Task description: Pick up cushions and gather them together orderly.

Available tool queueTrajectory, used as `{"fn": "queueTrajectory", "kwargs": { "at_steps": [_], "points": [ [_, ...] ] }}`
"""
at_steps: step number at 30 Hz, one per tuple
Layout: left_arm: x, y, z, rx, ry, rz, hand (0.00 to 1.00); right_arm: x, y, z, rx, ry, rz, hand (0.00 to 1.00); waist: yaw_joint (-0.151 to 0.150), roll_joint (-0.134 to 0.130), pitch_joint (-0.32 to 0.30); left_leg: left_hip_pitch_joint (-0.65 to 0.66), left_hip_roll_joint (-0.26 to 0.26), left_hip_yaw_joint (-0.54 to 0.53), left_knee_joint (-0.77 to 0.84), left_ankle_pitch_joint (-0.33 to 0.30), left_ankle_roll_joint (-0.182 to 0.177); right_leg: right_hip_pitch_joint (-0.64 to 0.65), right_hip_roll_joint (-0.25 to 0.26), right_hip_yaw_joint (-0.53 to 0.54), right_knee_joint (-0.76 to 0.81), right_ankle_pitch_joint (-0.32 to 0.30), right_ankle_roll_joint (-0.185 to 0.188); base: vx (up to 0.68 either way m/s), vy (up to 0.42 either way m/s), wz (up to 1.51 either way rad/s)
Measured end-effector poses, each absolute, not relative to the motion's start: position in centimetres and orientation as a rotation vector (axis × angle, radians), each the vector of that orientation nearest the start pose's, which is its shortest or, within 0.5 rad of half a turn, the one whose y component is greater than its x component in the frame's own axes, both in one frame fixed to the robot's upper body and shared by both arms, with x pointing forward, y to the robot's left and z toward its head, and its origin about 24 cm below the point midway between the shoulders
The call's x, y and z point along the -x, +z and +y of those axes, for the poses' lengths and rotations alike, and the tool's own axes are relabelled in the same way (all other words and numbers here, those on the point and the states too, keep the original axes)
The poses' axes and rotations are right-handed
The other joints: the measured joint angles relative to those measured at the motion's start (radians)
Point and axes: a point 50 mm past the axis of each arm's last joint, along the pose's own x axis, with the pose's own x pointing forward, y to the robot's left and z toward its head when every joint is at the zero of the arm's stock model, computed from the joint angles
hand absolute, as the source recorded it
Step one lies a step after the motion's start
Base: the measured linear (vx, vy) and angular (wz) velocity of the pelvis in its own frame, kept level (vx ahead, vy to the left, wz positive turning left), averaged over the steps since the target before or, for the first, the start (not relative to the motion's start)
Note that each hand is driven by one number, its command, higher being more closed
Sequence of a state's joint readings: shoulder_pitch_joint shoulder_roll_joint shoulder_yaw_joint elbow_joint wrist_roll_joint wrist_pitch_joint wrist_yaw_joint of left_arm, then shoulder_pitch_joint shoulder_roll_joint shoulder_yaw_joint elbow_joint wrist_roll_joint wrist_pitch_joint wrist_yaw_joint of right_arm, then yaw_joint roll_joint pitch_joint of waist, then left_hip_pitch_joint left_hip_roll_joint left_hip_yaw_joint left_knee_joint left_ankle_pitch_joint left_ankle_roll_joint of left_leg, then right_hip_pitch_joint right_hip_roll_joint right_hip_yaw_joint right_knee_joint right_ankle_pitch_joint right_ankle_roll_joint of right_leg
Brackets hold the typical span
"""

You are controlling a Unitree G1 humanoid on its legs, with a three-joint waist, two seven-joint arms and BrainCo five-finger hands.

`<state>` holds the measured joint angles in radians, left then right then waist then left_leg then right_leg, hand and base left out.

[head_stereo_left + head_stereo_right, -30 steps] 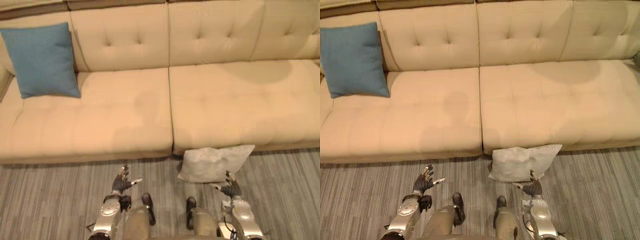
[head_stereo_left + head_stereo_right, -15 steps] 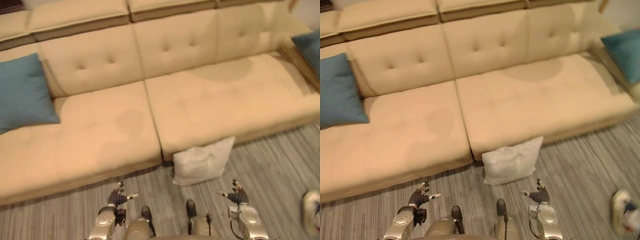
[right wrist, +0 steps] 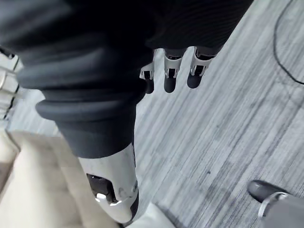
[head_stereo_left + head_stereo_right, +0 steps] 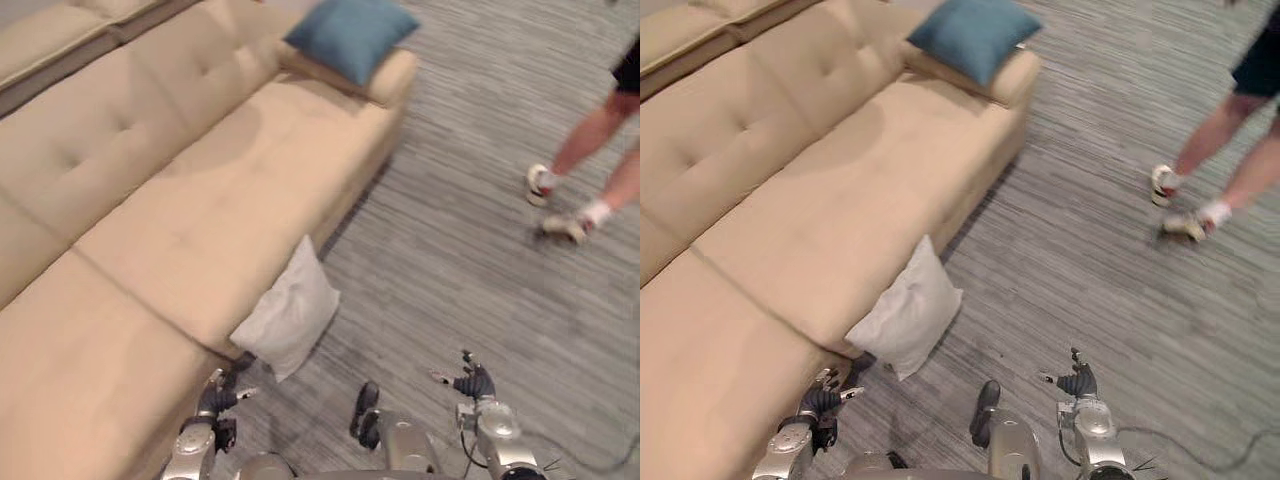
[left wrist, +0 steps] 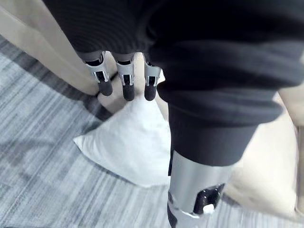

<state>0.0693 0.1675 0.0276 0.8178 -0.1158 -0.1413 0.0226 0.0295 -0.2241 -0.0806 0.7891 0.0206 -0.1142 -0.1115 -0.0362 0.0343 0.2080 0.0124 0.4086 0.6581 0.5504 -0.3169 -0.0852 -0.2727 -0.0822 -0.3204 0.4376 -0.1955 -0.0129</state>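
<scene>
Approach step, by my reading: nothing is picked up yet, and both hands are empty. The left hand hangs low by the sofa's front, its fingers loose and nearly straight, holding nothing. The white cushion lies just past them. The right hand hovers over bare floor, well apart from either cushion, fingers relaxed and spread, also holding nothing.

The white cushion is on the floor, propped against the front of the beige sofa, one corner up and its lower edge on the carpet. It looks pale, soft and a little dented, with crisp seams. The blue cushion sits at the sofa's far end, resting tilted on the armrest, plump and smooth.

Next call, I'd say: bring the left hand down and in to that white cushion, which is nearest. Close the fingers round an edge or corner, lift it onto the seat, then set it beside the blue one. Soft stuffing should give under a pinch, so a deep grip looks wise.

A person's legs show across the floor, well clear.
</scene>
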Motion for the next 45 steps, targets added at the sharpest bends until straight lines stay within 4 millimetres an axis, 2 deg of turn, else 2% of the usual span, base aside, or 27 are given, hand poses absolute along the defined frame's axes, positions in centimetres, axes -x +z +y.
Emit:
{"fn": "queueTrajectory", "kwargs": {
  "at_steps": [1, 2, 3, 4, 5, 6, 7, 8, 13, 14, 15, 17, 18, 20, 22, 23, 24, 25, 26, 27, 33, 35, 37, 38, 40, 41, 45],
  "points": [
    [-15.4, -12.1, 21.6, -0.053, 0.169, 0.738, 0.00, -17.2, -10.4, -24.6, 0.212, -0.269, 0.687, 0.00, 0.003, -0.001, 0.002, -0.031, 0.017, -0.037, 0.065, 0.024, 0.038, 0.004, 0.013, 0.013, -0.008, 0.003, -0.006, 0.18, -0.183, -0.53],
    [-14.9, -12.5, 21.1, -0.050, 0.151, 0.761, 0.00, -17.2, -10.5, -24.4, 0.225, -0.251, 0.690, 0.00, -0.001, -0.003, 0.008, -0.119, 0.012, -0.178, 0.179, 0.039, 0.069, 0.038, 0.018, 0.023, -0.040, 0.016, -0.029, 0.17, -0.109, -0.36],
    [-14.8, -12.7, 20.5, -0.035, 0.148, 0.766, 0.00, -17.2, -10.5, -24.4, 0.229, -0.251, 0.691, 0.00, 0.002, -0.005, 0.017, -0.169, -0.060, -0.297, 0.194, 0.009, 0.021, 0.073, 0.012, 0.041, -0.059, 0.016, -0.036, 0.22, -0.109, -0.34],
    [-14.7, -12.7, 20.3, -0.029, 0.147, 0.768, 0.00, -17.2, -10.5, -24.4, 0.230, -0.252, 0.692, 0.00, 0.008, -0.004, 0.017, -0.186, -0.092, -0.331, 0.182, 0.003, 0.013, 0.083, 0.007, 0.045, -0.063, 0.015, -0.037, 0.25, 0.008, -0.39],
    [-14.5, -12.8, 20.0, -0.020, 0.145, 0.774, 0.00, -17.3, -10.4, -24.5, 0.226, -0.259, 0.688, 0.00, 0.024, -0.006, 0.021, -0.220, -0.164, -0.390, 0.125, 0.003, 0.013, 0.106, 0.005, 0.061, -0.073, 0.015, -0.034, 0.25, 0.064, -0.36],
    [-14.5, -12.9, 20.0, -0.018, 0.145, 0.773, 0.00, -17.4, -10.4, -24.5, 0.225, -0.259, 0.685, 0.00, 0.031, -0.003, 0.023, -0.235, -0.192, -0.407, 0.081, 0.004, 0.011, 0.115, 0.005, 0.069, -0.076, 0.013, -0.027, 0.30, 0.120, -0.44],
    [-14.5, -12.8, 19.9, -0.017, 0.144, 0.772, 0.00, -17.7, -10.2, -24.6, 0.225, -0.263, 0.677, 0.00, 0.048, 0.010, 0.027, -0.260, -0.240, -0.419, -0.022, 0.018, -0.004, 0.126, 0.006, 0.082, -0.076, 0.004, -0.016, 0.30, 0.165, -0.50],
    [-14.4, -12.9, 20.1, -0.018, 0.150, 0.776, 0.00, -18.1, -10.1, -24.5, 0.227, -0.262, 0.670, 0.00, 0.062, 0.022, 0.030, -0.255, -0.280, -0.440, -0.096, 0.115, 0.042, 0.131, 0.012, 0.110, -0.069, -0.007, 0.005, 0.24, 0.149, -0.58],
    [-13.7, -13.3, 20.1, -0.004, 0.165, 0.803, 0.00, -19.5, -9.5, -24.3, 0.239, -0.244, 0.633, 0.00, 0.077, -0.001, 0.032, -0.190, -0.333, -0.421, -0.145, 0.084, 0.117, 0.170, -0.030, 0.135, -0.085, -0.014, 0.075, 0.28, 0.134, -0.09],
    [-13.4, -13.5, 20.1, -0.003, 0.167, 0.815, 0.00, -19.7, -9.4, -24.1, 0.240, -0.239, 0.628, 0.00, 0.077, -0.010, 0.038, -0.147, -0.350, -0.419, -0.171, 0.079, 0.121, 0.170, -0.050, 0.137, -0.026, -0.023, 0.096, 0.24, 0.142, 0.16],
    [-13.1, -13.6, 20.1, -0.004, 0.169, 0.825, 0.00, -19.8, -9.4, -23.9, 0.251, -0.225, 0.627, 0.00, 0.072, -0.015, 0.040, -0.082, -0.376, -0.432, -0.208, 0.072, 0.132, 0.147, -0.087, 0.134, 0.126, -0.017, 0.138, 0.24, 0.138, 0.26],
    [-13.2, -13.5, 20.3, -0.010, 0.170, 0.822, 0.00, -19.7, -9.5, -23.8, 0.264, -0.214, 0.635, 0.00, 0.064, -0.016, 0.041, -0.033, -0.389, -0.460, -0.224, 0.063, 0.148, 0.107, -0.122, 0.131, 0.283, 0.024, 0.187, 0.28, 0.124, 0.57],
    [-13.1, -13.4, 20.8, -0.024, 0.177, 0.821, 0.00, -19.5, -9.8, -23.4, 0.268, -0.196, 0.646, 0.00, 0.053, -0.023, 0.037, -0.007, -0.395, -0.493, -0.235, 0.057, 0.158, 0.079, -0.135, 0.131, 0.350, -0.029, 0.161, 0.25, 0.069, 0.65],
    [-13.3, -13.4, 21.0, -0.030, 0.180, 0.817, 0.00, -19.7, -9.7, -23.1, 0.270, -0.185, 0.642, 0.00, 0.052, -0.024, 0.037, 0.002, -0.391, -0.532, -0.249, 0.057, 0.158, 0.042, -0.119, 0.137, 0.321, -0.071, 0.137, 0.23, -0.002, 0.65],
    [-13.8, -13.1, 21.0, -0.033, 0.185, 0.802, 0.00, -19.7, -9.7, -23.3, 0.270, -0.189, 0.640, 0.00, 0.047, -0.020, 0.038, 0.003, -0.383, -0.602, -0.263, 0.057, 0.157, 0.000, -0.048, 0.229, 0.202, -0.079, 0.121, 0.22, -0.086, 0.86],
    [-14.3, -13.0, 20.9, -0.032, 0.191, 0.789, 0.00, -19.5, -9.7, -23.4, 0.269, -0.196, 0.645, 0.00, 0.045, -0.020, 0.039, 0.003, -0.380, -0.648, -0.263, 0.057, 0.157, -0.013, -0.004, 0.313, 0.119, -0.074, 0.116, 0.27, -0.233, 1.31],
    [-15.1, -12.7, 20.8, -0.019, 0.194, 0.769, 0.00, -19.0, -9.9, -23.7, 0.271, -0.207, 0.655, 0.00, 0.040, -0.022, 0.038, 0.003, -0.381, -0.715, -0.257, 0.055, 0.140, -0.013, 0.039, 0.432, 0.011, -0.041, 0.120, 0.23, -0.205, 1.36],
    [-15.3, -12.6, 20.8, -0.017, 0.194, 0.761, 0.00, -18.8, -10.0, -23.8, 0.270, -0.211, 0.660, 0.00, 0.036, -0.026, 0.035, 0.000, -0.384, -0.741, -0.253, 0.052, 0.122, -0.007, 0.048, 0.471, -0.032, -0.012, 0.122, 0.29, -0.324, 1.73],
    [-15.8, -12.4, 20.6, -0.014, 0.189, 0.746, 0.00, -18.2, -10.1, -24.1, 0.261, -0.229, 0.665, 0.00, 0.025, -0.043, 0.033, -0.005, -0.404, -0.801, -0.238, 0.033, 0.084, 0.007, 0.031, 0.516, -0.090, 0.093, 0.121, 0.23, -0.290, 1.59],
    [-16.1, -12.5, 19.4, 0.019, 0.177, 0.740, 0.00, -18.2, -9.9, -24.7, 0.247, -0.269, 0.660, 0.00, 0.029, -0.010, 0.031, -0.025, -0.373, -0.850, -0.226, 0.032, 0.056, 0.000, 0.044, 0.457, -0.034, 0.088, 0.113, 0.26, -0.342, 1.44],
    [-16.1, -12.5, 17.9, 0.071, 0.171, 0.730, 0.00, -18.2, -9.2, -24.3, 0.162, -0.330, 0.599, 0.00, 0.057, -0.005, 0.027, -0.060, -0.316, -0.927, -0.230, 0.081, -0.026, 0.048, 0.043, 0.251, 0.001, 0.027, 0.050, 0.10, -0.242, 1.03],
    [-16.0, -12.4, 17.8, 0.099, 0.186, 0.719, 0.00, -17.9, -9.3, -23.8, 0.111, -0.349, 0.596, 0.00, 0.067, -0.010, 0.025, -0.100, -0.305, -0.913, -0.206, 0.101, -0.056, 0.076, 0.025, 0.171, 0.000, 0.009, 0.035, 0.00, -0.144, 1.21],
    [-16.2, -12.2, 17.5, 0.118, 0.194, 0.704, 0.00, -17.3, -9.6, -23.8, 0.092, -0.367, 0.608, 0.00, 0.078, -0.017, 0.021, -0.156, -0.294, -0.800, -0.182, 0.116, -0.059, 0.092, -0.009, 0.098, -0.017, -0.024, 0.020, -0.06, -0.101, 1.32],
    [-16.1, -12.2, 17.5, 0.124, 0.202, 0.703, 0.00, -17.0, -9.8, -23.6, 0.080, -0.376, 0.617, 0.00, 0.076, -0.018, 0.022, -0.176, -0.261, -0.637, -0.172, 0.110, -0.036, 0.109, -0.024, 0.040, -0.030, -0.035, 0.010, -0.10, -0.059, 1.32],
    [-15.9, -12.3, 18.1, 0.107, 0.214, 0.708, 0.00, -16.7, -10.2, -23.3, 0.051, -0.390, 0.635, 0.00, 0.086, -0.026, 0.023, -0.188, -0.209, -0.422, -0.156, 0.120, 0.029, 0.118, -0.045, -0.002, -0.024, -0.044, 0.013, -0.08, 0.003, 0.92],
    [-15.5, -12.4, 18.5, 0.097, 0.224, 0.718, 0.00, -16.5, -10.5, -23.1, 0.044, -0.391, 0.647, 0.00, 0.081, -0.032, 0.024, -0.194, -0.196, -0.344, -0.157, 0.139, 0.034, 0.127, -0.061, -0.026, -0.025, -0.047, 0.019, -0.07, 0.056, 0.83],
    [-14.5, -12.8, 20.6, 0.032, 0.255, 0.765, 0.00, -15.5, -11.6, -23.2, 0.030, -0.423, 0.718, 0.00, 0.084, -0.041, 0.020, -0.250, -0.231, -0.353, -0.163, 0.155, 0.052, 0.113, -0.077, -0.040, -0.060, -0.028, 0.055, -0.06, 0.103, 0.44]
  ]
}}
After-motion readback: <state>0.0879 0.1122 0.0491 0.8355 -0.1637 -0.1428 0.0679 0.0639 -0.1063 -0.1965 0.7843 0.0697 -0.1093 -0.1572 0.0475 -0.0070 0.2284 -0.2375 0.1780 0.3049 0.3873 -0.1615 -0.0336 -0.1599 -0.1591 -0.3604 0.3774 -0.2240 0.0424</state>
